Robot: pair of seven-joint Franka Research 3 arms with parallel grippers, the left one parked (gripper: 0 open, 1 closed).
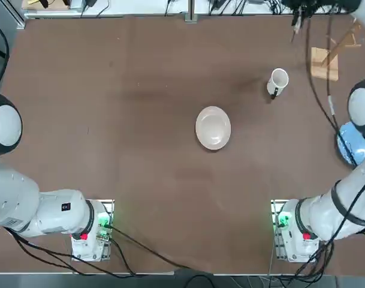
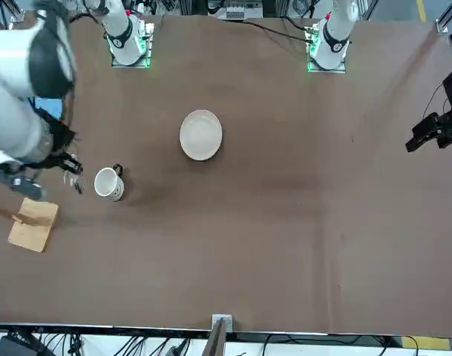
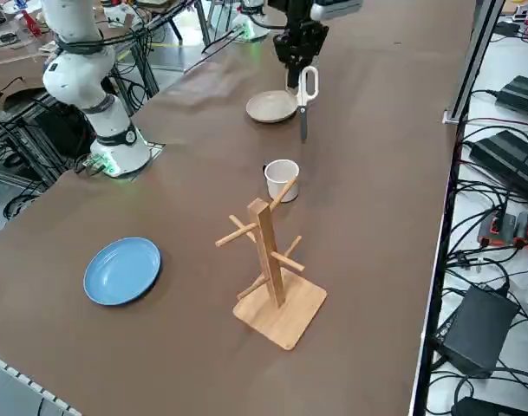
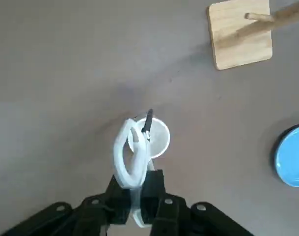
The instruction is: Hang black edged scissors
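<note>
Pinching one pair of scissors, white-looped with a slim blade, the right gripper holds it above a brown table. Below are one white mug, two round plates, white and glossy blue, and one pegged wooden rack.

Rack smooth pale wood; blue plate glossy; tabletop matt brown.

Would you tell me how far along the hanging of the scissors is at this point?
Already done: the scissors are off the table, shut between the fingers of the right gripper. In hand: they hang blade down from that grip. Left: bringing a finger loop over a peg of the wooden stand, which bears nothing yet, and letting go.
</note>
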